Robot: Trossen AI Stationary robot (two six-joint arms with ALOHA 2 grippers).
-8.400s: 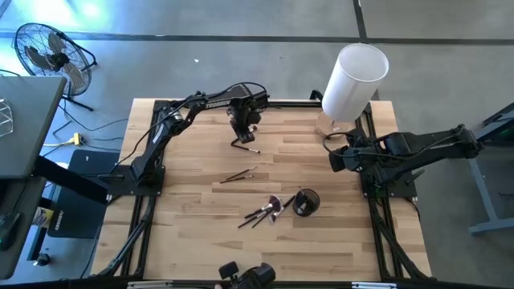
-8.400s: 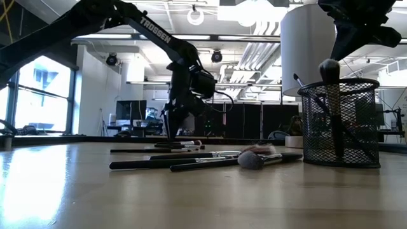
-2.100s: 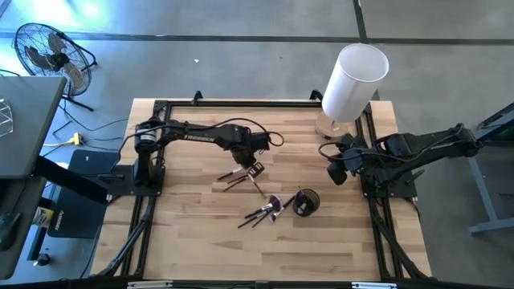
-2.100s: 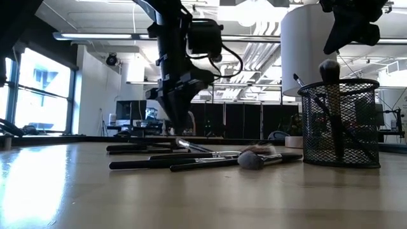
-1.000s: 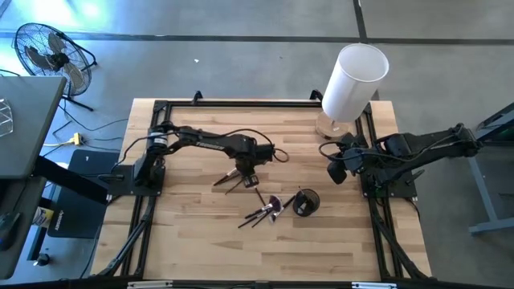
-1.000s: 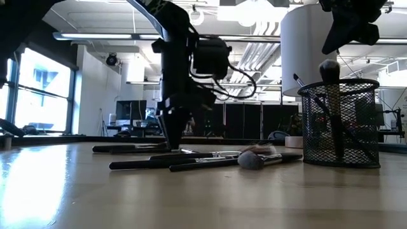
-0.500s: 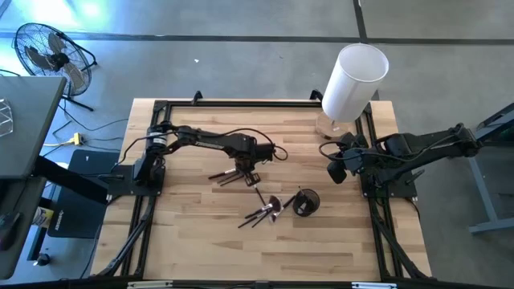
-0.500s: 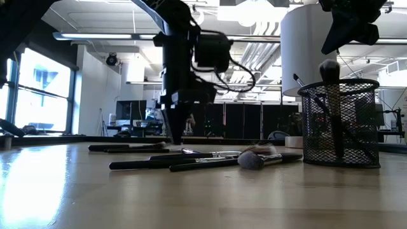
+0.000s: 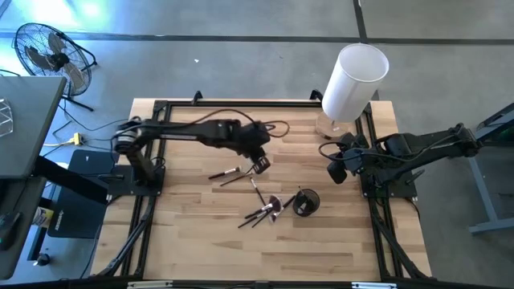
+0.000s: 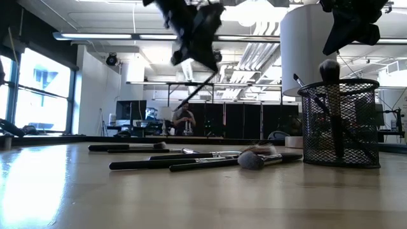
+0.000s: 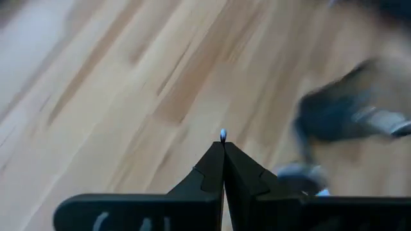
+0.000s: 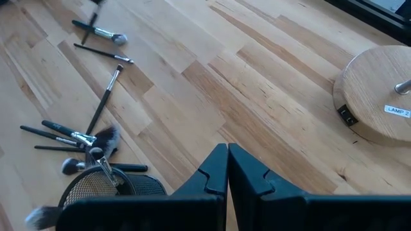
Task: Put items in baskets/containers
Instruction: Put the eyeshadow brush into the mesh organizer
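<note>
My left gripper (image 9: 259, 163) is up above the table's middle, shut on a thin dark brush (image 10: 196, 89) that hangs slanting below it in the low view. Two brushes (image 9: 227, 174) lie flat left of it, one brush (image 9: 256, 190) lies just nearer, and several more brushes (image 9: 265, 210) lie in a heap beside the black mesh cup (image 9: 306, 202). The cup (image 10: 339, 122) stands upright with a few brushes sticking out of it. My right gripper (image 9: 337, 171) waits shut near the table's right edge, over bare wood. My left gripper (image 11: 223, 146) pinches the thin brush between its two shut fingers. Only a tiny pale end (image 11: 222, 135) peeks out past the fingertips in the wrist view. The brush is lifted clear of the table and hangs tilted below the fingers (image 10: 210, 63).
A tall white cylinder (image 9: 353, 80) on a round wooden base (image 12: 379, 96) stands at the far right corner. Black frame rails (image 9: 241, 103) run along the table's edges. Bare wood lies left of the brushes and along the near side. A fan (image 9: 44, 48) stands on the floor.
My left gripper has risen from the table beside the two left brushes and swung a little toward the right and near side, tipping as it went. A thin brush has come up with it, lifted clear. The two flat brushes have slid slightly toward the left.
</note>
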